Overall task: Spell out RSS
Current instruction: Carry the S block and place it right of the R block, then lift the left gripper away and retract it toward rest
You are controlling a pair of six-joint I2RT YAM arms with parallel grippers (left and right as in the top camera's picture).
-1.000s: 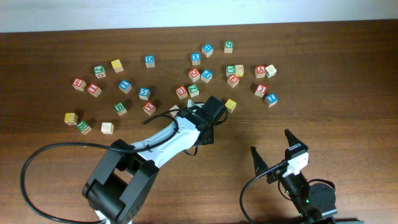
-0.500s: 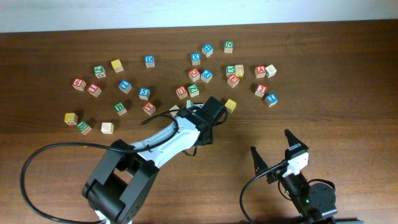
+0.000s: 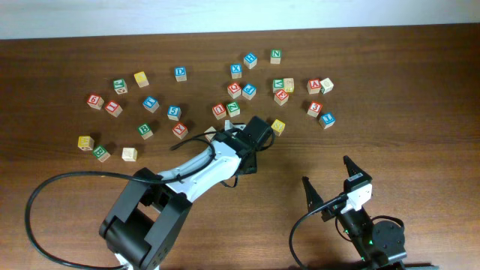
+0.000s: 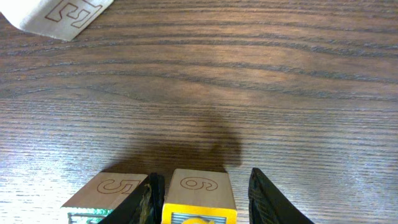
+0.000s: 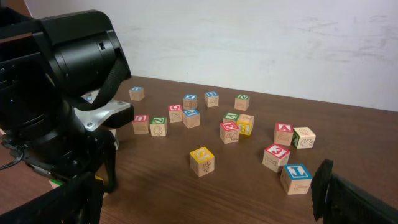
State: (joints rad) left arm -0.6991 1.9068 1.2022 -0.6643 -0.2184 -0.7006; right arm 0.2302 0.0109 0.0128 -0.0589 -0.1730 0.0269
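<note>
**blockhead42:** So what's the left gripper [image 4: 204, 175] doing, has it got anything?

**yam_tinkerer:** Sort of. In the left wrist view its two black fingers [image 4: 262, 199] sit either side of a yellow-edged block [image 4: 198, 188]. One finger is right up against the block and the other shows a thin sliver of gap. I'd call that loosely straddling it, not pinching. The block sits flat on the wooden table [image 4: 249, 81].

**blockhead42:** Which letter is it?

**yam_tinkerer:** The top face is bare wood with an outlined character that reads like a 6, or a 9 if you flip it. The side face has a yellow frame. Just beside the gripper, on the outside of the snug finger, there's a green-edged block [image 4: 107, 190]. Its top looks like a 5 or an S, honestly can't tell which. Further ahead of the gripper and off to that same side is a pale block [image 4: 59, 14] with an angular, E-ish character.

**blockhead42:** And the rest?

**yam_tinkerer:** The other letter blocks [image 3: 180, 73] are scattered beyond the left gripper and fan out to both sides of it. Edges are red, blue, green and yellow, and they sit at odd angles. Some of them can be read from overhead. The right gripper [image 3: 325, 169] is well apart from the left gripper, on the robot's side. Its fingers are spread wide with nothing between them.
</note>
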